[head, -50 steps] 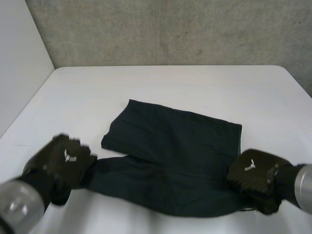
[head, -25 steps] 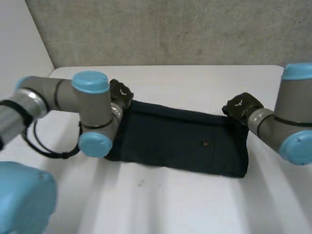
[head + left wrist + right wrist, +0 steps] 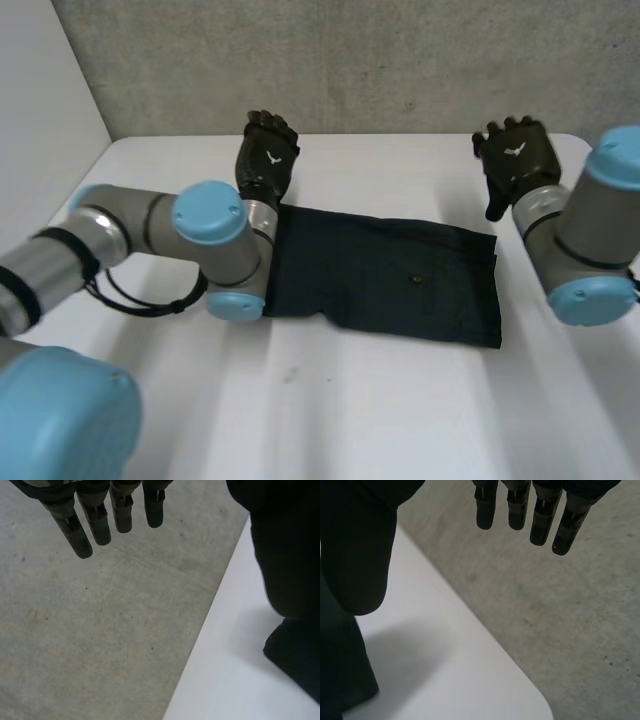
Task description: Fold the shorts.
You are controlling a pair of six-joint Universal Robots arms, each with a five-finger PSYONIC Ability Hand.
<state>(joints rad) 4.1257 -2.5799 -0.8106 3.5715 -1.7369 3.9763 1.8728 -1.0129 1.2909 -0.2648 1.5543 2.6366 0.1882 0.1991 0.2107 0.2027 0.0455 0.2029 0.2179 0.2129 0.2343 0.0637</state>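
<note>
The dark shorts lie folded in a flat band across the middle of the white table. My left hand is raised just beyond the shorts' far left corner, fingers straight and holding nothing. My right hand hovers beyond the far right corner, its fingers also straight and empty. A dark corner of the shorts lies below the left thumb, and another corner lies below the right thumb. Neither hand touches the cloth.
A concrete wall rises right behind the table's far edge, close to both hands. A white panel stands along the left side. The left arm's wrist is beside the shorts' left end.
Both hands brought the near half of the shorts over to the far edge, then let go, opened and lifted away toward the wall. The shorts now lie folded in half.
</note>
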